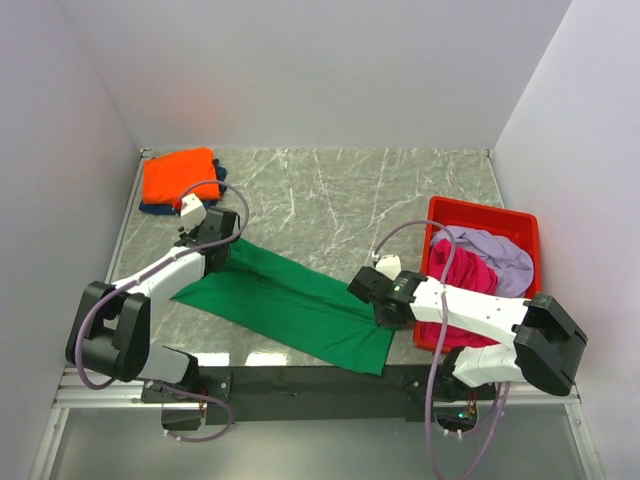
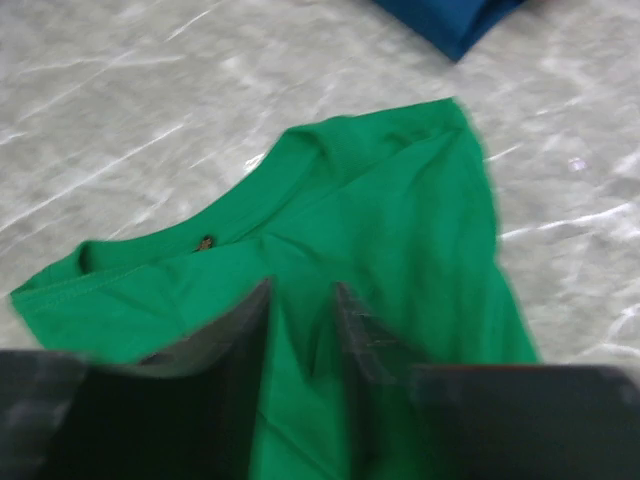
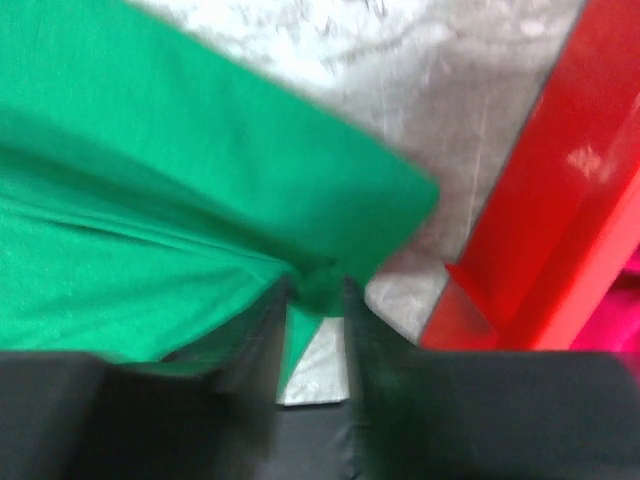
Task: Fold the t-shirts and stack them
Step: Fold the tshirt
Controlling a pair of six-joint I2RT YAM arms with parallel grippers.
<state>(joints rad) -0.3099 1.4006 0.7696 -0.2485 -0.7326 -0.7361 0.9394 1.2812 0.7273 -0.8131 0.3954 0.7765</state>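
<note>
The bright green t-shirt [image 1: 290, 300] lies stretched diagonally across the marble table between both grippers. My left gripper [image 1: 220, 252] is partly open and opening at a fold of it below the collar [image 2: 302, 300]. My right gripper [image 1: 368, 292] is partly open and opening at a bunched corner at its other end [image 3: 318, 288], close to the red bin. The green cloth also fills the left wrist view [image 2: 390, 200] and the right wrist view [image 3: 150, 150]. The orange t-shirt [image 1: 180, 177] lies folded on the navy blue one [image 1: 150, 207] at the back left. The magenta [image 1: 462, 275] and pale lilac [image 1: 502, 255] shirts lie crumpled in the bin.
The red plastic bin [image 1: 480, 208] stands at the right, its wall just beside my right fingers [image 3: 560, 200]. A corner of the navy shirt [image 2: 450, 20] shows beyond the green collar. White walls enclose the table on three sides.
</note>
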